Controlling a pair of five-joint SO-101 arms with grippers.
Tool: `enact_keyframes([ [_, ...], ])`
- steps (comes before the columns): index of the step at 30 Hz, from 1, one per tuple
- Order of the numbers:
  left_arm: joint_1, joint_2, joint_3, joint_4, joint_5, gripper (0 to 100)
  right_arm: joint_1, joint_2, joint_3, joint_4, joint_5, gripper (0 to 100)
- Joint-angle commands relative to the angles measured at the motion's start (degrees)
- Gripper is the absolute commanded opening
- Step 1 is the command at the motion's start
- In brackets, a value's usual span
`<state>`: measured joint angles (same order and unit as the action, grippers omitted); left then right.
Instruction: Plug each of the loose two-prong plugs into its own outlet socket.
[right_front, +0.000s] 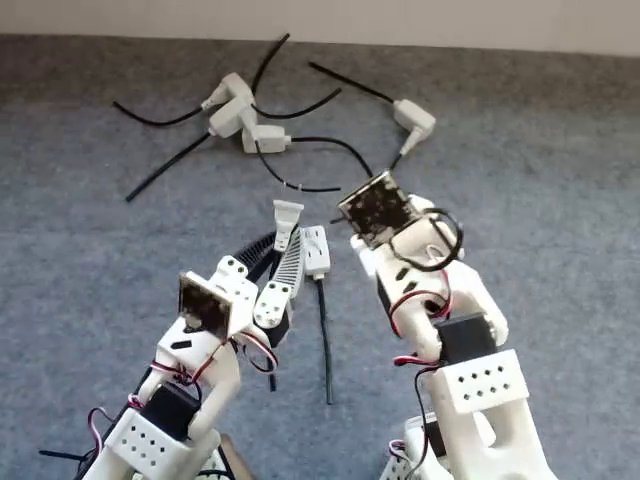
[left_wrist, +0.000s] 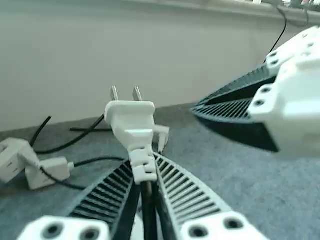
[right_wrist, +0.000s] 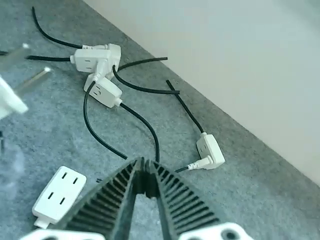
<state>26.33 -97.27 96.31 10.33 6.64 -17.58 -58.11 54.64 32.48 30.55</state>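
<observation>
Grey carpet (right_front: 540, 200) is recorded as the working surface, with several white cable pieces lying on it.

Left gripper (left_wrist: 145, 172): its ribbed fingers (left_wrist: 175, 187) are pressed together on the neck of a white two-prong plug (left_wrist: 131, 122), where the cable leaves the body. The plug is held off the carpet with both prongs pointing away from the gripper. In the high view the same plug (right_front: 288, 213) is seen at the tip of the left gripper (right_front: 285, 240), near the middle of the table.

Outlet socket (right_front: 316, 250): a white two-slot block is found flat on the carpet, just beside the held plug and between the two arms. Its black lead (right_front: 325, 340) runs back toward the arm bases. It is also seen in the right wrist view (right_wrist: 59, 200), slots facing up, apart from the gripper there.

Right gripper (right_wrist: 146, 172): the fingers are closed on nothing.

Far side: a cluster of white pieces (right_front: 235, 115) with tangled black leads is noted at the far left, well apart from both grippers. A single angled white piece (right_front: 415, 118) is noted at the far right; whether it is a plug or a socket cannot be told.
</observation>
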Motion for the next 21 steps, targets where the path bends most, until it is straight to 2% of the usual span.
enact_keyframes([
  [1, -3.8, 0.0, -1.5, 11.2, 0.0, 1, 5.0, -1.0, -4.8, 4.4, -4.7, 0.6],
  [6, -8.5, -0.5, -3.9, 30.0, -1.1, 1, 9.5, -1.0, -4.4, 8.0, -12.4, 0.6],
  [12, -20.1, -0.6, -4.2, 47.0, -13.4, 1, 9.8, -1.0, -2.9, 12.9, -16.6, 0.6],
  [16, -27.7, -0.6, -3.7, 52.3, -20.8, 1, 9.7, -1.0, 2.2, 12.6, -22.2, 0.6],
  [19, -27.6, -0.6, -3.7, 54.3, -26.3, 4, 9.6, -1.0, 7.7, 10.1, -25.6, 0.6],
  [21, -26.2, -0.6, -3.7, 54.8, -26.6, 10, 9.6, -1.0, 12.2, 6.5, -27.2, 0.6],
])
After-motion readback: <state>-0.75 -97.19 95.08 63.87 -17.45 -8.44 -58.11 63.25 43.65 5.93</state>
